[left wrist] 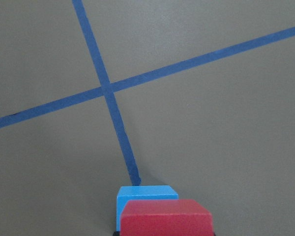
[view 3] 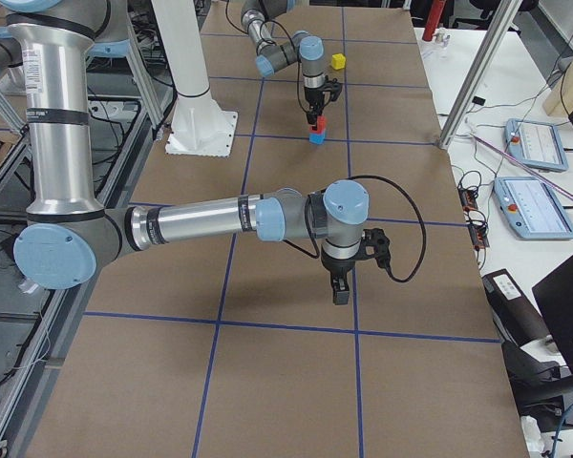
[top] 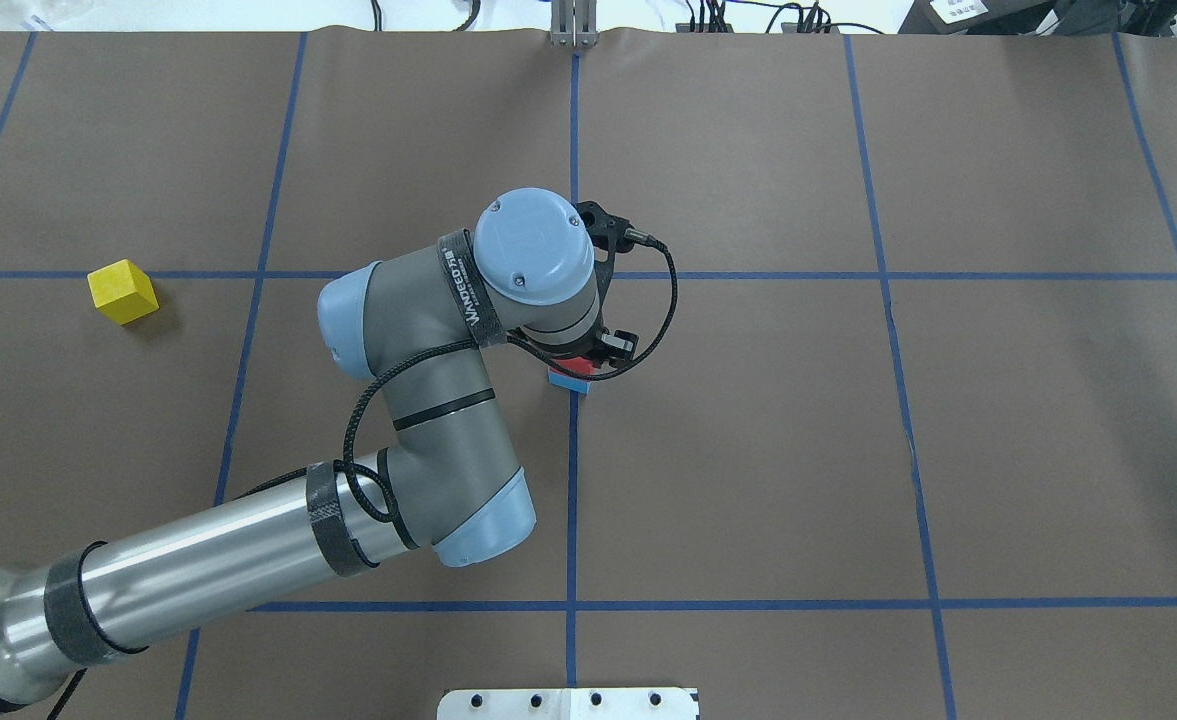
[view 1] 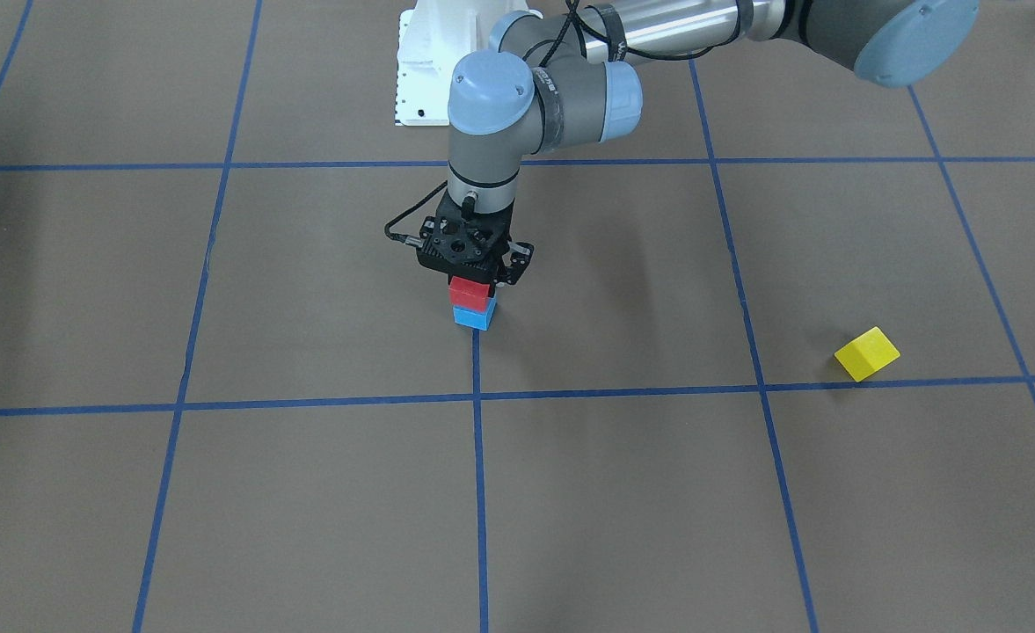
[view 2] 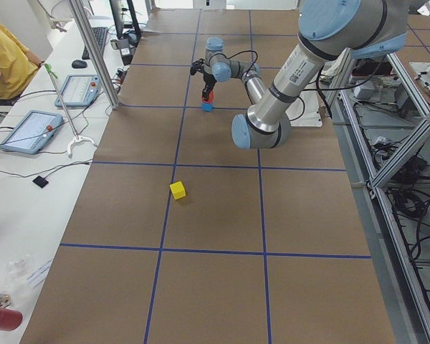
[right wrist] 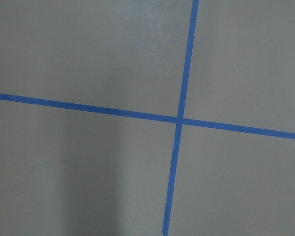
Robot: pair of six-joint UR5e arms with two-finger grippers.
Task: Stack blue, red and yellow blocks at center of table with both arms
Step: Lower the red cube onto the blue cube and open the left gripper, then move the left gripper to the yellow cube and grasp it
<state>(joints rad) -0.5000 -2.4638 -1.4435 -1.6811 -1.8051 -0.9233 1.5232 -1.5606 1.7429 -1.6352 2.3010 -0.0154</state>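
At the far left of the overhead view, the yellow block point(top: 123, 291) lies alone on the counter point(top: 948, 450). It is turned at an angle to the grid, just beside one of the blue tape lines point(top: 748, 275), and well apart from the other two blocks.

Next is the left arm point(top: 428, 400). It enters from the lower left corner, bends at the elbow and reaches to the middle of the counter. Its wrist points straight down, with the left end effector point(view 1: 475, 280) low over the stack. Its fingers sit about a block's width apart and grip the red block point(view 1: 470, 293) by its sides. The red block rests on the blue block point(view 1: 473, 317), slightly off square, so a strip of the blue top shows in the left wrist view. The blue block stands on the counter on the centre tape line, between two cross lines.

At the robot's edge, also on the centre line, stands the white pedestal point(top: 568, 703).

Farthest right is the right arm point(view 3: 201, 218), visible only from the side. It stretches high over the counter. The right end effector point(view 3: 341, 291) points down near a tape crossing, well apart from the stack. I cannot tell whether it is open or closed; its wrist view shows only counter and tape.
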